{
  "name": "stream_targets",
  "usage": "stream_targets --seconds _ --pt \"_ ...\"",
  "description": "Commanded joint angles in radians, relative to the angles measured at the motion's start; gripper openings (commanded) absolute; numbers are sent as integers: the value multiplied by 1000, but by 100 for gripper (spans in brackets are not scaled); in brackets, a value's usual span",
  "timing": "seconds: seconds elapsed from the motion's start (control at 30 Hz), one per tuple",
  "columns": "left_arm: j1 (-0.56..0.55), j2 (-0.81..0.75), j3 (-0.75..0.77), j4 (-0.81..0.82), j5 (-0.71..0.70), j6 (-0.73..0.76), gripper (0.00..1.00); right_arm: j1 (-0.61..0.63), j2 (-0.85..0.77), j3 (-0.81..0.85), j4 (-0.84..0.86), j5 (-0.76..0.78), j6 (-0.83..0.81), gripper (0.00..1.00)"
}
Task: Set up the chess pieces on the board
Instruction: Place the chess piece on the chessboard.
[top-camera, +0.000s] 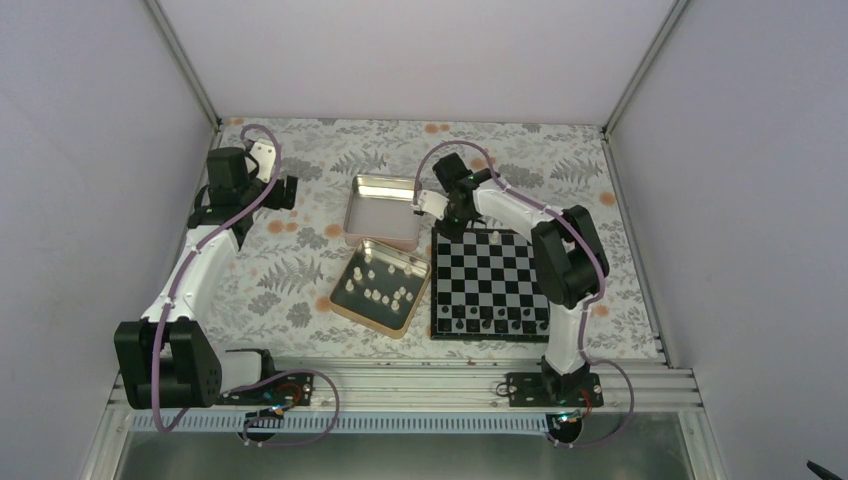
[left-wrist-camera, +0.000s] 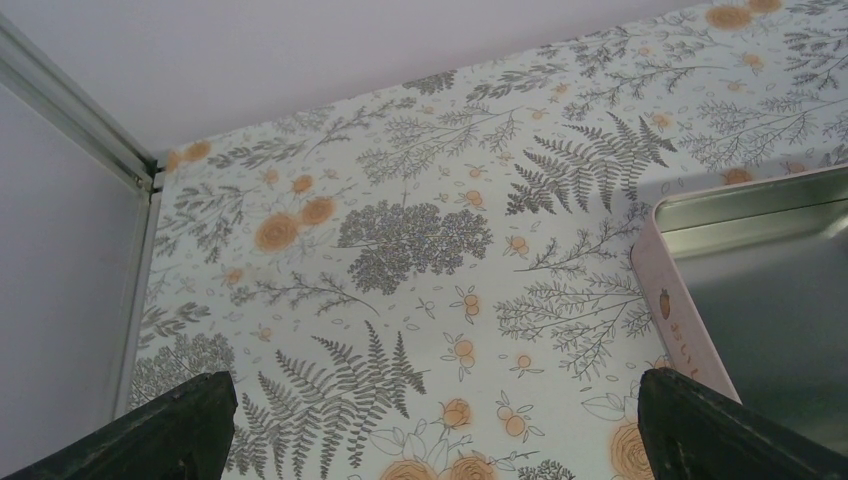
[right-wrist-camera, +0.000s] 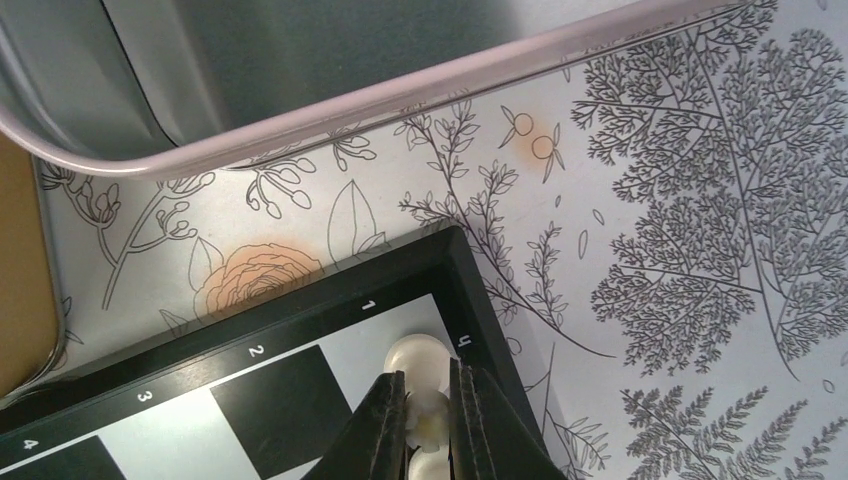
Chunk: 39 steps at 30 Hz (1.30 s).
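You are placing a white piece (right-wrist-camera: 418, 362) on the corner square of the board (top-camera: 495, 282), at the board's upper left in the overhead view. The right gripper (right-wrist-camera: 428, 420) is pinching it at the bottom centre of its wrist view, fingers almost together around the body, with the round base showing just beyond the tips. I cannot tell whether the base is touching the square.

You should be lowering it straight down, centring it inside the square and away from the black rim. Then part the fingers only slightly, so the piece is not tipping as you lift off.

One other white piece is already on the board; the rest are lying in the tin (top-camera: 347, 272) left of the board. The left gripper (left-wrist-camera: 435, 400) is spread wide and holding nothing, beside the empty tin (left-wrist-camera: 690, 340).
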Motion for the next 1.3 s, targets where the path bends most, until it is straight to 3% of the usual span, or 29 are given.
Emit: stream_targets --seconds 0.0,0.7,0.77,0.97,1.27 --pt "5 7 9 -4 17 7 100 -6 18 -4 -1 -27 -13 8" --pt "5 4 8 -2 13 8 100 -7 26 9 -47 -39 -19 11" --pt "5 5 8 -1 11 8 100 -7 31 13 -53 -41 -18 15" --pt "4 6 7 0 8 8 100 -6 -7 15 -15 -24 -8 42" --pt "6 6 6 3 3 7 100 25 -147 78 -21 -35 16 46"
